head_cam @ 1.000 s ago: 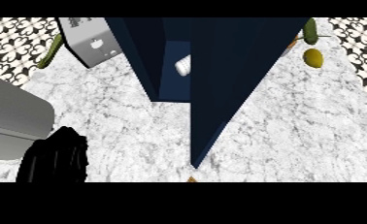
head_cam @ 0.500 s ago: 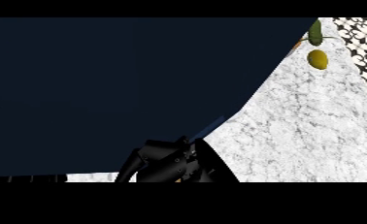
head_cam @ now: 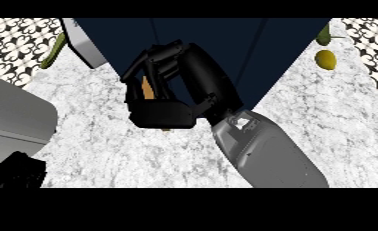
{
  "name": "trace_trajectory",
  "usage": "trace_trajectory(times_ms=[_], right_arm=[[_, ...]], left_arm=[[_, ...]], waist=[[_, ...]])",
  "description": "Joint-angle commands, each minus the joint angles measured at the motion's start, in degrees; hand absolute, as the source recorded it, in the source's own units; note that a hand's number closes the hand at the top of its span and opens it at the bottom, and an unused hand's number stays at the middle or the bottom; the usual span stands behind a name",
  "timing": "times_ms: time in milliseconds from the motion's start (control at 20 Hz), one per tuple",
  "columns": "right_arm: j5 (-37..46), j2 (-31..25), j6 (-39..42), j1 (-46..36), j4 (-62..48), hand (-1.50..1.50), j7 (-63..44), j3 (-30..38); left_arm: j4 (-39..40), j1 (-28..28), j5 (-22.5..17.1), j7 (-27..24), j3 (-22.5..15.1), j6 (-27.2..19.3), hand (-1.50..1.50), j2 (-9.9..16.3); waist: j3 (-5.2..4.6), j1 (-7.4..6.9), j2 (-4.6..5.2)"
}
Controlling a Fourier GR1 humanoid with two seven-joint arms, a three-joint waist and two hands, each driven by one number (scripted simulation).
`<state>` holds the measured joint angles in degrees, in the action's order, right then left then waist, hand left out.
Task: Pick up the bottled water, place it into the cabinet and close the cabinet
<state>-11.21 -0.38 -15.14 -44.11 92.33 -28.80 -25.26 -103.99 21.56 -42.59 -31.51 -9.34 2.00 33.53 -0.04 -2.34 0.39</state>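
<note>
The bottled water cannot be made out anywhere in the head view. The dark navy cabinet (head_cam: 221, 40) fills the upper middle, its flat faces narrowing downward over the counter, with thin vertical seams running down its front. Directly in front of it, and covering much of its lower part, is the right hand (head_cam: 166, 95): black, with curled fingers (head_cam: 159, 57) arching up and over against the cabinet, a sliver of orange-tan showing in the gap between them; whether they clasp anything cannot be told. Its smooth grey forearm (head_cam: 269, 155) runs down to the lower right. The left hand (head_cam: 21, 172) shows only as a black shape at the lower left corner, its fingers unreadable. The counter (head_cam: 111, 145) is white marble with grey veining. The rounded grey left arm sits at the left edge. A yellow lemon (head_cam: 325, 59) lies at upper right.
</note>
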Motion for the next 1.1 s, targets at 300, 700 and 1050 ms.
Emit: trace_trajectory(times_ms=[300, 700, 1050], right_arm=[[-5.3, -1.3, 13.0, -10.5, -28.8, 1.50, 13.7, 13.9], [-6.5, -7.5, 19.4, -8.4, -33.4, 1.50, 20.1, 15.5], [-6.6, -7.6, 21.2, -10.5, -36.7, 1.50, 22.5, 16.1]], left_arm=[[3.2, 0.6, -0.9, -0.5, 3.5, 5.0, 1.50, 0.1], [0.6, -1.1, 0.4, 0.6, 2.5, 3.5, 1.50, -0.2], [-0.3, -2.5, 0.1, 2.8, 2.1, 2.2, 1.50, -0.4]], waist=[[0.00, 0.44, 0.12], [0.02, 0.27, 0.79], [0.02, 0.21, 0.88]])
